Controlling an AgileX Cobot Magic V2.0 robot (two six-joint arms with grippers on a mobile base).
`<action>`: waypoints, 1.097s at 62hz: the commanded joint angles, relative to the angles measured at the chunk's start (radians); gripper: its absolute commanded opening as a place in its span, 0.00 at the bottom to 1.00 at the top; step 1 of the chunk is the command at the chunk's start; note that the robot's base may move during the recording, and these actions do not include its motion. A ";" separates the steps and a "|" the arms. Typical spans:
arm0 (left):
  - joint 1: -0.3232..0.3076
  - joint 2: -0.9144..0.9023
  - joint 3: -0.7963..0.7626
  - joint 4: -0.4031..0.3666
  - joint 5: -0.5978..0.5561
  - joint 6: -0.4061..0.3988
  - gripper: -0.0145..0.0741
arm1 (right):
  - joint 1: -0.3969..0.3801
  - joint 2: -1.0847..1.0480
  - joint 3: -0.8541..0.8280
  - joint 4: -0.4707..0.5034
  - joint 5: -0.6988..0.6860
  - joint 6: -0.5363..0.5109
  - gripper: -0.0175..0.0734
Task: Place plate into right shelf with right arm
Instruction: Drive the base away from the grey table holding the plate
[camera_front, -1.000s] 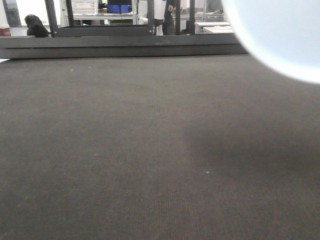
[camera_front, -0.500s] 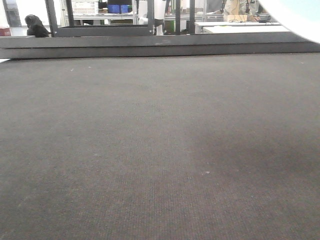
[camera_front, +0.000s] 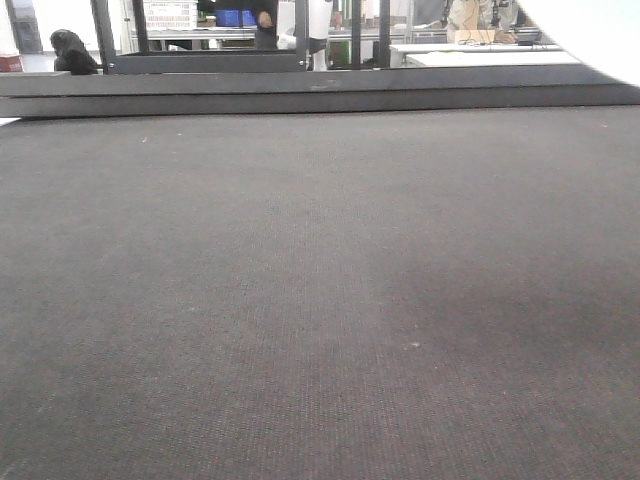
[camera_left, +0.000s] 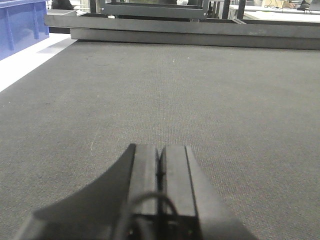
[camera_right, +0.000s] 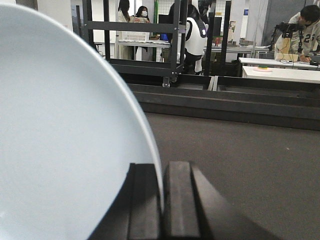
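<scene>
R gripper (camera_right: 162, 172): clamped on rim of plate (camera_right: 65, 140), edge pinched in the slit btw its two black fingers. Plate stands on edge, up off the grey mat (camera_front: 300, 280). It's glossy white, faintly blue, and fills left half of R wrist view.

Front view: only a curved white sliver of plate shows, above mat's far-right corner, not touching mat.

L gripper (camera_left: 160, 150): fingers pressed together, low over mat, pointing toward mat's far edge.

Dark raised rail (camera_front: 300, 90) runs along mat's far edge. Blue crate (camera_left: 20, 25) sits off mat's left side, by a white strip.

Beyond mat's far edge: black frame cart (camera_right: 170, 30), several people standing (camera_right: 195, 35), one bent over white desk (camera_right: 280, 72), far right.
</scene>
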 joint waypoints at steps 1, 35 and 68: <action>-0.002 -0.010 0.010 -0.008 -0.090 -0.007 0.02 | -0.007 0.005 -0.031 0.006 -0.103 -0.004 0.24; -0.002 -0.010 0.010 -0.008 -0.090 -0.007 0.02 | -0.007 0.005 -0.031 0.006 -0.103 -0.004 0.24; -0.002 -0.010 0.010 -0.008 -0.090 -0.007 0.02 | -0.007 0.005 -0.031 0.006 -0.103 -0.004 0.24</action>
